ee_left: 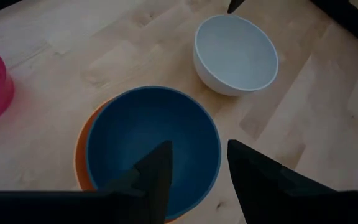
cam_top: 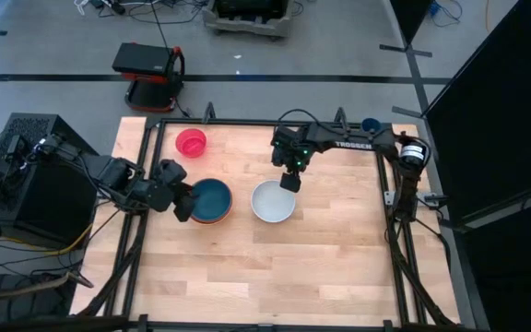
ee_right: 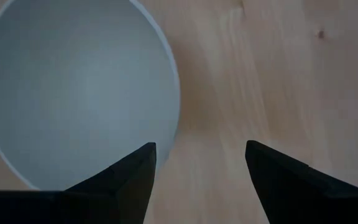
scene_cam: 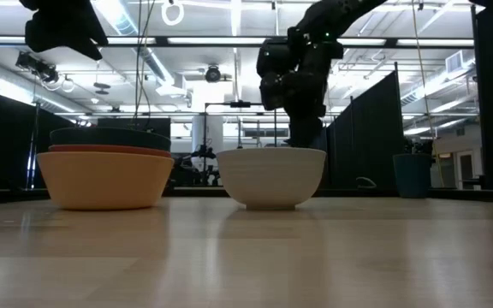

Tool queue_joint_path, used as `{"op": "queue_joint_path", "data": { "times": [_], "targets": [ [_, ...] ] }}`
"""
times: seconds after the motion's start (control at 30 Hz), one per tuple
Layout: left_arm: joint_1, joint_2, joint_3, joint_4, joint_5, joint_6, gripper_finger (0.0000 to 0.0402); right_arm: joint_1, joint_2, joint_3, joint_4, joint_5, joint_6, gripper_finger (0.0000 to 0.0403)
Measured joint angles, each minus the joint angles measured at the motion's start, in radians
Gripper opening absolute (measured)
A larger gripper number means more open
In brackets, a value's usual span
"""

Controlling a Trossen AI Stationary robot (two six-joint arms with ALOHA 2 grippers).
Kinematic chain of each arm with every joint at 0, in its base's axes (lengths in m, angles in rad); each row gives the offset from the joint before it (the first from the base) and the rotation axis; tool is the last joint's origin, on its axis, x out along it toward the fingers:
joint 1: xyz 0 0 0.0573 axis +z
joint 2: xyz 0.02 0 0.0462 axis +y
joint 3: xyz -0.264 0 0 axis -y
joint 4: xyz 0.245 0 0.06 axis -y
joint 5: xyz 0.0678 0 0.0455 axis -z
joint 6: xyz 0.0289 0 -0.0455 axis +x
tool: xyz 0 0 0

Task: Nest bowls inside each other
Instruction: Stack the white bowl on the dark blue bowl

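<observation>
High view: right gripper (cam_top: 289,182), jaws wide and empty, hovers over the white bowl's (cam_top: 273,202) rim; a misjudged descent could tip it. Left gripper (cam_top: 184,203), part open, empty, beside teal-on-orange stack (cam_top: 212,201)

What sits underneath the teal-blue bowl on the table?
The teal-blue bowl nests in a red bowl, itself inside an orange bowl. Their insides are covered, so anything within them cannot be seen.
</observation>
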Motion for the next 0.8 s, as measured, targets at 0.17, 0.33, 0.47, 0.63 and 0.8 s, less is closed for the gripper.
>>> {"op": "queue_joint_path", "data": {
  "times": [0.17,0.33,0.47,0.63,0.8],
  "targets": [
    [0.000,0.000,0.000,0.001,0.000,0.000,0.0143,0.001,0.021,0.000,0.016,-0.013,0.001,0.0234],
    [0.000,0.000,0.000,0.001,0.000,0.000,0.0143,0.013,0.031,0.000,0.046,-0.046,0.026,0.0234],
    [0.000,0.003,0.000,0.002,0.000,0.000,0.0143,0.018,0.034,0.000,0.048,-0.049,0.031,0.0230],
    [0.000,0.006,0.000,0.003,0.000,0.000,0.0143,0.021,0.035,-0.001,0.054,-0.050,0.037,0.0222],
    [0.000,0.009,0.000,0.005,0.000,0.000,0.0143,0.024,0.035,-0.001,0.060,-0.051,0.044,0.0215]
  ]
}}
